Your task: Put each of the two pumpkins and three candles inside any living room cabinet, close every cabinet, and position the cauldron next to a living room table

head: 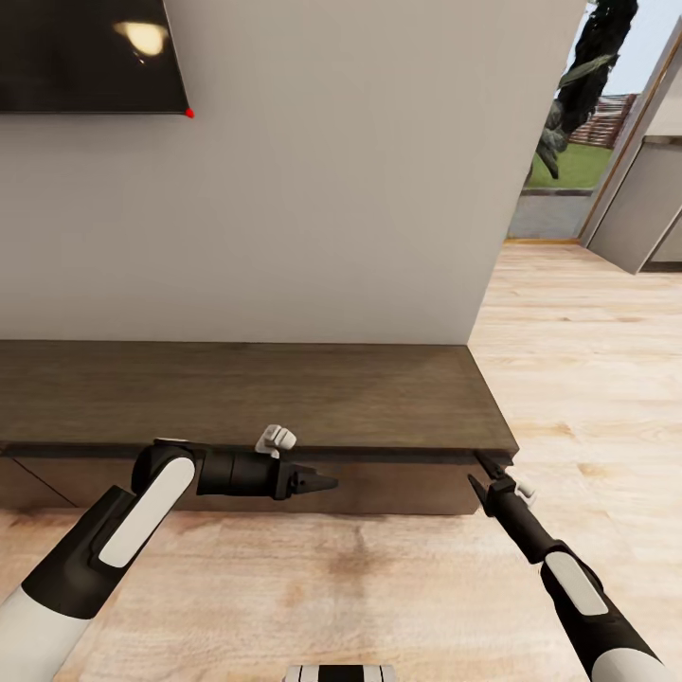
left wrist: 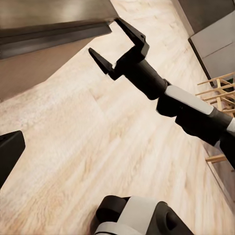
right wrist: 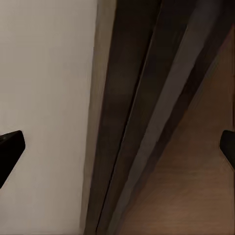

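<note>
Head view: we're parked facing the cabinet (head: pixel 237 398), the long dark-brown unit against the white wall (head: pixel 332 189), TV corner (head: pixel 85 52) top left. Our right gripper (head: pixel 485 471) sits at the cabinet's right front corner just under the top's overhang, jaws spread, likely placed there to catch the front's edge since the fronts have no handles. The left gripper (head: pixel 317 482) lies sideways in front of the cabinet face, pointing toward the right arm; jaws look drawn together here, but the view is too side-on to tell. We judge it is parked out of the way. A small white object (head: pixel 278 438) sits near the cabinet's front lip; can't tell what it is. Left wrist view: right gripper (left wrist: pixel 117 46) seen clearly, jaws released, one fingertip up by the cabinet edge (left wrist: pixel 54 32), wood floor (left wrist: pixel 98 147) below. Right wrist view: cabinet top edge and front (right wrist: pixel 161 117) between the spread fingertips (right wrist: pixel 10 142), nothing grasped.
</note>
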### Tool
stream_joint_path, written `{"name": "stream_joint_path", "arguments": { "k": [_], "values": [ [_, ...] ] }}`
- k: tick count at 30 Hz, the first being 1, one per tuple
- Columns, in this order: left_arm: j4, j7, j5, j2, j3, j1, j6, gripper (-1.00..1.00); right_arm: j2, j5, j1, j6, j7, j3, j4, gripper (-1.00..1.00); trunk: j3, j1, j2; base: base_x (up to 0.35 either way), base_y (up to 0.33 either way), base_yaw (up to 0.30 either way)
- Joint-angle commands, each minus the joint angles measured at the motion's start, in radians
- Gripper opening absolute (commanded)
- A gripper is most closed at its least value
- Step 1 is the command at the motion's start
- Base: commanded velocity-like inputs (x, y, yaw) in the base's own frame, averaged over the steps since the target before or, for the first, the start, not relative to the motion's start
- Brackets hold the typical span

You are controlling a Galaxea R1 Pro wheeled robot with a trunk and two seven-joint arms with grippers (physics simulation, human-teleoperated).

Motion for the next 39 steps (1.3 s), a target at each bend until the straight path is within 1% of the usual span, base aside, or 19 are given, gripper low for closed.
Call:
{"name": "stream_joint_path", "arguments": {
  "k": [1,3,4,7,9,13,16,21,24,35,39],
  "values": [
    [0.000,-0.006,-0.005,0.001,-0.001,-0.001,0.002,1.00,-0.018,-0.009,0.000,0.009,0.049,-0.001,0.041,1.00,-0.001,0.000,0.000,0.000,0.000,0.000],
    [0.000,-0.006,-0.005,0.002,-0.001,-0.001,0.002,1.00,-0.027,-0.009,0.000,0.009,0.079,-0.002,0.068,1.00,-0.001,0.000,0.000,0.000,0.000,0.000],
    [0.000,-0.006,-0.005,0.002,-0.001,-0.001,0.002,1.00,-0.034,-0.009,0.000,0.010,0.107,-0.002,0.087,1.00,-0.001,0.000,0.000,0.000,0.000,0.000],
    [0.000,-0.006,-0.005,0.002,-0.001,-0.001,0.002,1.00,-0.041,-0.008,0.000,0.010,0.140,-0.001,0.108,1.00,-0.001,0.000,0.000,0.000,0.000,0.000],
    [0.000,-0.006,-0.005,0.002,-0.001,-0.001,0.002,1.00,-0.043,-0.008,0.000,0.010,0.148,-0.001,0.114,1.00,-0.001,0.000,0.000,0.000,0.000,0.000],
    [0.000,-0.006,-0.005,0.002,-0.001,0.000,0.002,1.00,-0.046,-0.008,0.000,0.010,0.158,-0.002,0.120,1.00,-0.001,0.000,0.000,0.000,0.000,0.000],
    [-0.001,-0.006,-0.005,0.002,-0.001,-0.001,0.002,1.00,-0.046,-0.008,0.000,0.010,0.161,-0.002,0.122,1.00,-0.012,0.001,-0.001,0.000,0.000,0.000],
    [-0.001,-0.006,-0.005,0.002,-0.001,-0.001,0.002,1.00,-0.046,-0.007,-0.001,0.010,0.162,-0.001,0.123,1.00,-0.012,0.001,-0.001,0.000,0.000,0.000],
    [-0.002,-0.006,-0.005,0.002,-0.001,0.000,0.002,1.00,-0.046,-0.008,-0.001,0.011,0.162,-0.001,0.123,1.00,-0.024,0.002,-0.002,0.000,0.000,0.000],
    [-0.001,-0.007,-0.005,0.002,-0.001,0.000,0.002,1.00,-0.047,-0.006,-0.002,0.012,0.163,-0.001,0.123,1.00,-0.024,0.002,-0.002,0.000,0.000,0.000],
    [-0.002,-0.007,-0.005,0.000,-0.001,-0.001,0.002,1.00,-0.047,-0.006,-0.001,0.012,0.164,-0.001,0.123,1.00,-0.024,0.002,-0.002,0.114,0.000,0.000]
  ]
}}
